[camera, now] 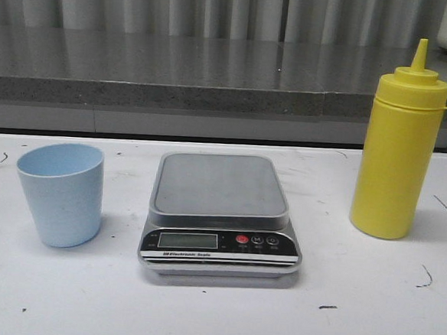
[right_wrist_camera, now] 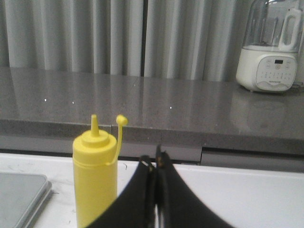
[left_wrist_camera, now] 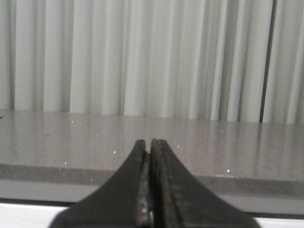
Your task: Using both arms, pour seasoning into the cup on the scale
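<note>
Seasoning, in a tall yellow squeeze bottle (camera: 397, 149), stands upright on the white table (camera: 213, 312) to the right of the scale (camera: 220, 213), apart from it. Its cone nozzle points straight up, and the small tethered cap hangs off to one side on a thin yellow strap, clear of the tip, as the right wrist view shows.

The scale sits in the middle of the table with its silver platform bare and its display, red button and black front strip facing the camera. The light blue cup (camera: 60, 193) stands upright and open-mouthed on the table to the left of the scale, not on it, with a gap between them.

Neither arm appears in the front view. In the left wrist view the left gripper (left_wrist_camera: 150, 183) has its dark fingers pressed together, holding nothing, aimed toward a grey counter and pale curtain. In the right wrist view the right gripper (right_wrist_camera: 154, 190) likewise has its fingers closed against each other and empty, with the bottle just beside them and a corner of the scale at the edge. A white appliance (right_wrist_camera: 270, 47) stands on the grey counter behind.
</note>
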You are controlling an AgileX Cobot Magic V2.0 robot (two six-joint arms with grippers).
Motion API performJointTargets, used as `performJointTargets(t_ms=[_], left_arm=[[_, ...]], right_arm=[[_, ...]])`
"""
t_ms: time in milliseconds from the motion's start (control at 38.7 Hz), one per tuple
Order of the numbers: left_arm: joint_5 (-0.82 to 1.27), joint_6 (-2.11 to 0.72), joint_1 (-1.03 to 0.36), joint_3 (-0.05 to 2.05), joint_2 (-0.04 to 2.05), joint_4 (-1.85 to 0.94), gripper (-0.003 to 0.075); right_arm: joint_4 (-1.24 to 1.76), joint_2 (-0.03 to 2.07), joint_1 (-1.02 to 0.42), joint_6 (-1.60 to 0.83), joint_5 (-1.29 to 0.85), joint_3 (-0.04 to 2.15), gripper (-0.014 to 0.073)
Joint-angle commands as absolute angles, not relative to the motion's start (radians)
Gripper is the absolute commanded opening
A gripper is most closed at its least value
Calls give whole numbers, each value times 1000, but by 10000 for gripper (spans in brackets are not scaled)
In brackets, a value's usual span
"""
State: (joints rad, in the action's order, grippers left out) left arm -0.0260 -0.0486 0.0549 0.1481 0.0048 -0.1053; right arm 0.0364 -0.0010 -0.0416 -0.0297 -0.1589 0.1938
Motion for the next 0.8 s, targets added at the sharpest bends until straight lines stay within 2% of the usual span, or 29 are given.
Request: performJointTargets(t_ms=[0,181,413,491,568,646,672,723,775], left_arm=[[21,-44,55,316,87,-108,-20],[201,-44,55,493,294,-108,-20],[219,-44,55,527,391,-111,-20],[224,-44,55,527,393,-116,-19],[224,-44,55,527,393,-116,5],[225,-44,55,527,393,-116,122],[225,-44,55,527,393,-116,190],[223,-44,55,527,393,-116,357],[222,-44,55,527,395,-116,559]], right_arm=[[42,92,-36,-28,-188,336,-111],[42,315,-36,-28,-269,483,-111],[86,446,-36,-28,-277,528,-106],[86,452,-36,-28,-277,528,-57],[86,452,-36,-28,-274,528,53],[86,452,-36,-28,-273,528,220],[86,452,-36,-28,-274,528,289],[86,452,-36,-28,-274,528,423],[86,452,-36,-28,-273,528,554]])
